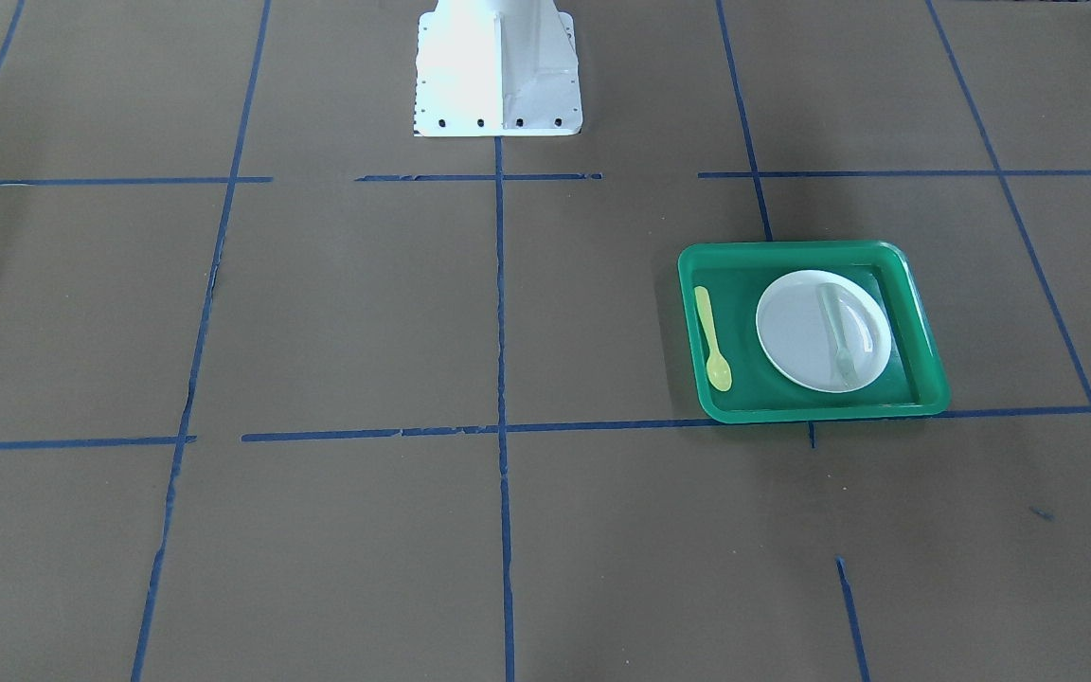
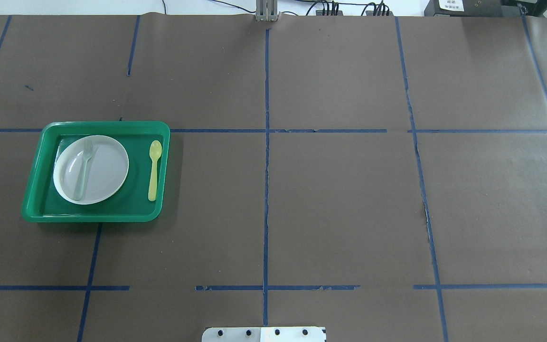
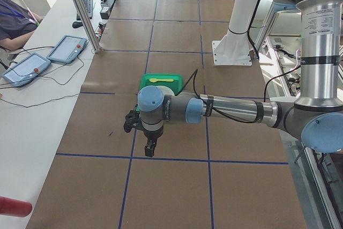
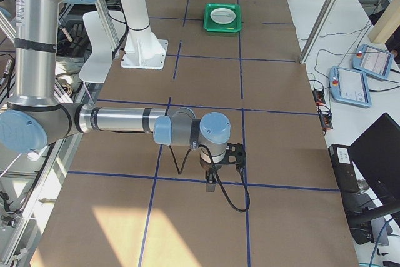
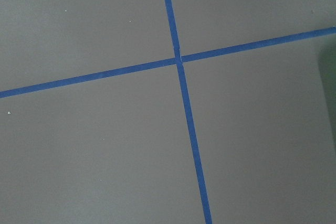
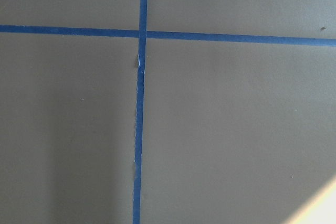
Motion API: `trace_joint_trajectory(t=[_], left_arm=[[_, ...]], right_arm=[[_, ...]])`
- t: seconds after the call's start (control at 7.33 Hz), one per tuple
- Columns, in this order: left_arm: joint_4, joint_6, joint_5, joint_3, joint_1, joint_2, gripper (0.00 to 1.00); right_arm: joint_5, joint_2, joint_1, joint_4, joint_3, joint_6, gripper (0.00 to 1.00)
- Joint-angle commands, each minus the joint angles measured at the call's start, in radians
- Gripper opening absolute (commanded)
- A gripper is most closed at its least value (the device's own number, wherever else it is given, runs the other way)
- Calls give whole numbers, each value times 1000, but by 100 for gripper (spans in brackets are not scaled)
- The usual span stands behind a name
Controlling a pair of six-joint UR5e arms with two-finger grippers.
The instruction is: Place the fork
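fork [image 2: 84, 167]: on white plate [image 2: 108, 172] in green tray [image 2: 105, 125], on table [image 2: 349, 213] left half
left gripper [image 3: 150, 150]: grip state cannot tell
right gripper [image 4: 210, 184]: cannot tell

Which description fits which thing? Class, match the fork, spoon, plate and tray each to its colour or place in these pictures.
Column 1:
1. fork
2. spoon
3. plate
4. tray

Column 2:
A. green, holds the other three
B. yellow, lies beside the plate
C. pale, lies on the plate
D. white and round, sits inside the tray

Pairs: 1-C, 2-B, 3-D, 4-A
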Motion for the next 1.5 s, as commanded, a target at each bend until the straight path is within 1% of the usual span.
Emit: trace_joint_trajectory(t=[0.0, 0.14, 0.27, 0.41, 0.55, 0.68, 0.82, 0.95, 1.09, 1.23, 1.36], left_arm=[[-105, -11, -57, 9, 9, -26, 100], [-144, -58, -144, -6, 39, -27, 100], [-193, -199, -138, -33, 141, -37, 100], [-277, -372, -85, -49, 235, -52, 100], [-375, -559, 0, -48, 327, -72, 100], [-437, -690, 83, -37, 427, -84, 100], [-445, -803, 169, -28, 507, -118, 100], [-445, -921, 206, -3, 582, -162, 100], [-447, -986, 223, 20, 636, -185, 100], [-448, -1004, 260, 34, 674, -192, 100], [-451, -1022, 267, 46, 700, -193, 100]], right_arm=[[0, 0, 0, 0, 0, 0, 100], [0, 0, 0, 0, 0, 0, 100], [0, 0, 0, 0, 1, 0, 100], [0, 0, 0, 0, 0, 0, 100], [0, 0, 0, 0, 0, 0, 100], [0, 0, 0, 0, 0, 0, 100], [0, 0, 0, 0, 0, 0, 100], [0, 0, 0, 0, 1, 0, 100], [0, 0, 0, 0, 1, 0, 100], [0, 0, 0, 0, 0, 0, 100], [0, 0, 0, 0, 0, 0, 100]])
